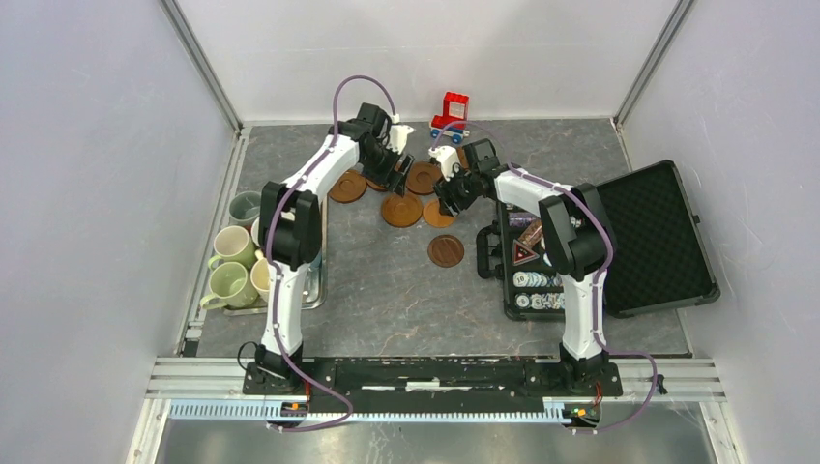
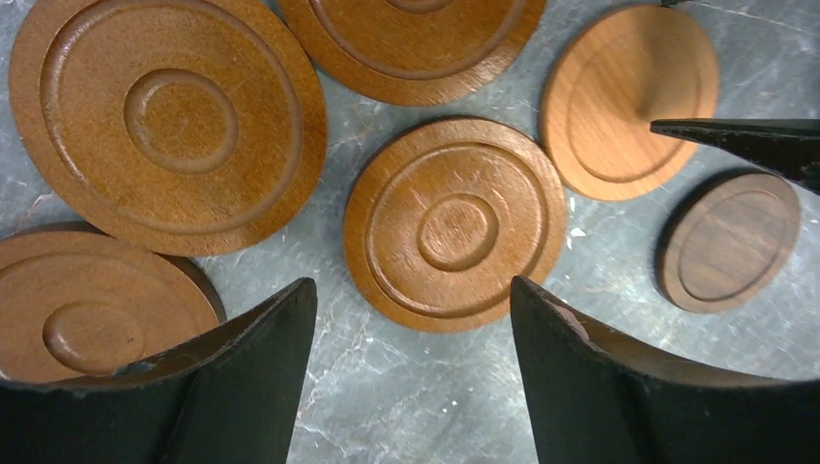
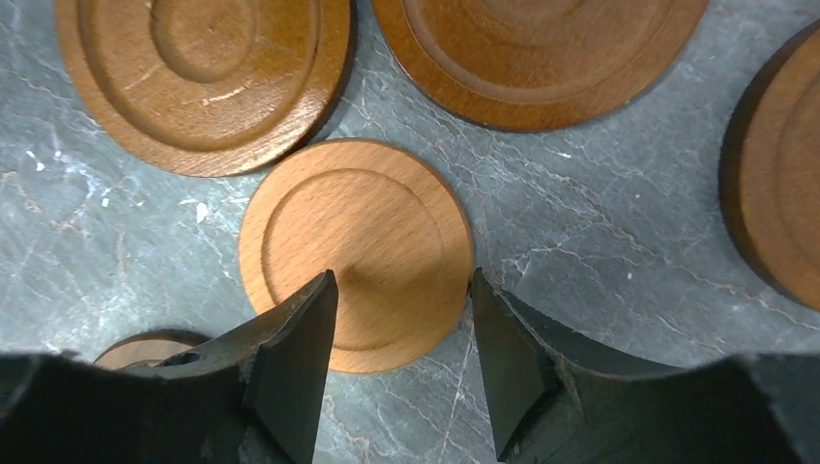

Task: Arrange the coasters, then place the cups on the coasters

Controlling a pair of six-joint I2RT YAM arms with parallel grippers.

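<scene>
Several round brown wooden coasters lie grouped at the back of the table: one (image 1: pixel 347 187), one (image 1: pixel 423 177), one (image 1: pixel 400 210), a paler flat one (image 1: pixel 438 214) and a darker one (image 1: pixel 446 251) nearer. My left gripper (image 2: pixel 412 281) is open, raised over the near rim of a ringed coaster (image 2: pixel 454 222), holding nothing. My right gripper (image 3: pixel 402 275) is over the pale flat coaster (image 3: pixel 358 251), jaws apart: one fingertip sits over its face, the other at its rim. Several cups (image 1: pixel 232 245) stand at the left.
The cups stand on a square metal tray (image 1: pixel 314 280) by the left wall. A red toy block (image 1: pixel 450 113) stands at the back. An open black case (image 1: pixel 638 232) with poker chips (image 1: pixel 537 290) lies on the right. The right finger (image 2: pixel 754 140) reaches into the left wrist view.
</scene>
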